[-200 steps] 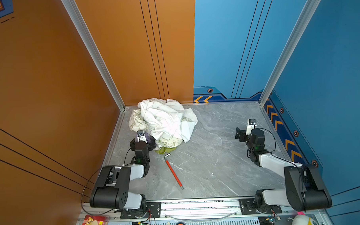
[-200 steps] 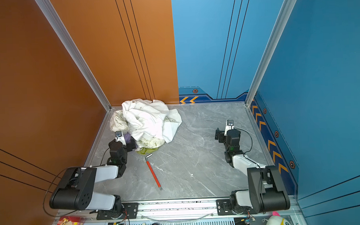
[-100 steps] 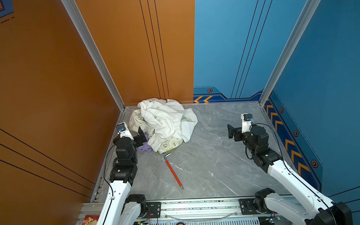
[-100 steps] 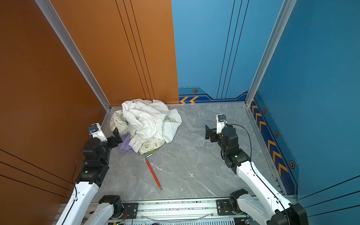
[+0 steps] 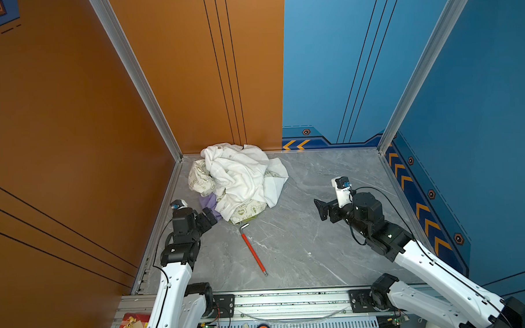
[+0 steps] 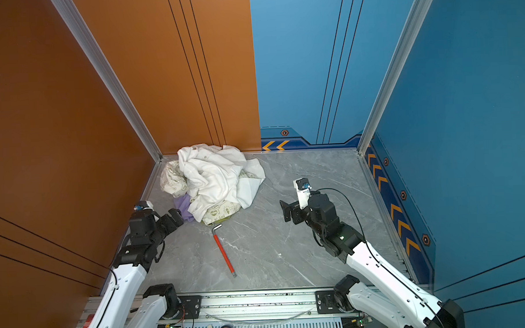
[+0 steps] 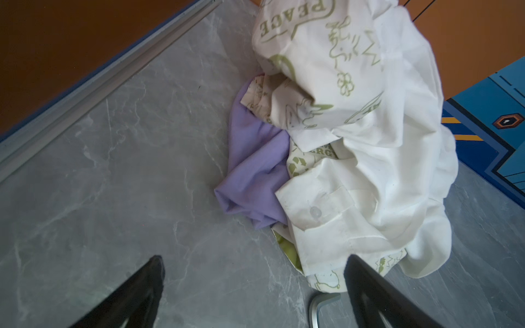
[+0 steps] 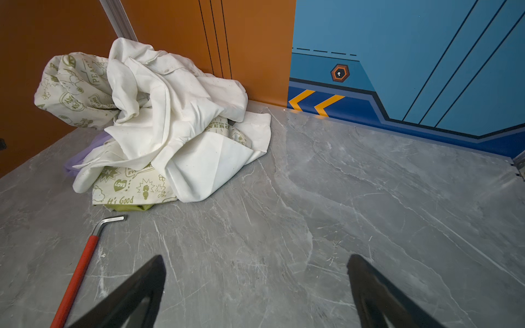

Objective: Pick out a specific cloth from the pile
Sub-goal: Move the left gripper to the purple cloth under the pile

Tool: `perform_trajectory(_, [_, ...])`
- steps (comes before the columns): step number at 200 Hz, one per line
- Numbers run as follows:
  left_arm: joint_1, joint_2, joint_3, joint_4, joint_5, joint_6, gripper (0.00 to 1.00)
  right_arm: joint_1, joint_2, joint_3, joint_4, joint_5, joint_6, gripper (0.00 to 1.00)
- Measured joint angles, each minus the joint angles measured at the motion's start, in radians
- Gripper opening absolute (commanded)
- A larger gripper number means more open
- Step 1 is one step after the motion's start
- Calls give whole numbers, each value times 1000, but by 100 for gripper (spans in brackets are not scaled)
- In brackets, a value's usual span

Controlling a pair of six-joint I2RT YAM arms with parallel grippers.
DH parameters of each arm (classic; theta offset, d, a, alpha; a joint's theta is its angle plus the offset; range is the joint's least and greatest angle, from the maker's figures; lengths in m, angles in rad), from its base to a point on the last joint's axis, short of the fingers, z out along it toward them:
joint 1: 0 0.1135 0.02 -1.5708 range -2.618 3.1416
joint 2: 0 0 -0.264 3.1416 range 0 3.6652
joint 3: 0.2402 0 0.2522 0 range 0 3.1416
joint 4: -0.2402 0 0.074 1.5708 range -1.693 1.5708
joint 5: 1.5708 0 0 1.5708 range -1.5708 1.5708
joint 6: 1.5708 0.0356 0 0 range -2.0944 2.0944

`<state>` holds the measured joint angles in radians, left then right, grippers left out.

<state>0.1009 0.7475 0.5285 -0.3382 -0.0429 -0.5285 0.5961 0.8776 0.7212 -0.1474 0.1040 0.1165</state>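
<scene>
Left of centre in both top views, plain lavender soft cloth (image 5: 209, 202) pokes from white-and-cream fabric heap (image 5: 240, 177). Left gripper (image 5: 209, 217) spread, just beside: best pinch lavender fold only. Right gripper (image 5: 320, 209) spread, well apart.

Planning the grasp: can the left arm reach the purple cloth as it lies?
Probably yes: the open left pincer faces the purple cloth, whose fold pokes out from under the white shirt, with bare table between.
</scene>
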Motion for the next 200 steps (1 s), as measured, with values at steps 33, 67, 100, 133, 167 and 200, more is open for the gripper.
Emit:
perform_trajectory(33, [46,20,-35,23,61,-77,92,4,-27,-26,-11,0,16,100])
perform_trajectory(67, [108,101,-53,71,149,-176,88,12,-50,-35,-28,1,23,100])
perform_trajectory(100, [142,184,-53,121,217,-244,81,12,-81,-45,-29,1,23,100])
perform_trajectory(133, [170,282,-51,178,277,-308,79,12,-105,-71,-29,2,24,100])
perform_trajectory(167, [182,377,-51,249,330,-379,72,12,-119,-97,-29,5,35,100])
perform_trajectory(200, [191,448,-50,337,365,-438,64,13,-137,-117,-28,5,42,100])
